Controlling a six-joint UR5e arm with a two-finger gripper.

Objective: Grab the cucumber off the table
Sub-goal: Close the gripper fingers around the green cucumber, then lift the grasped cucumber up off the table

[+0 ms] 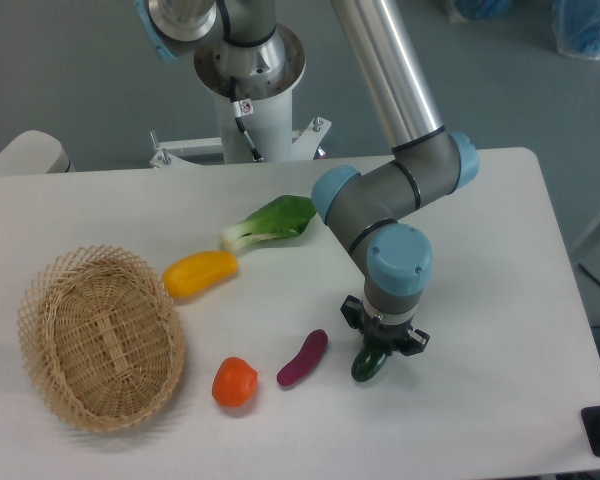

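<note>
Near the tabletop's left edge, a wicker basket (100, 338); rightward, a yellow pepper (200, 272), bok choy (270, 222), an orange piece (234, 381) and a purple eggplant (303, 357); toward the front edge of the table (500, 420), right of centre, the cucumber (369, 363), dark green, glossy, stubby, lying on the surface; the gripper (381, 343) stands over its upper end, jaws closed in against the cucumber's sides.

On the table (500, 260), a basket (100, 337) sits at the left. Right of it lie a tomato (234, 381), an eggplant (303, 357) and the cucumber (367, 364), under the gripper (382, 343). Behind them lie a pepper (200, 272) and bok choy (271, 222).
</note>
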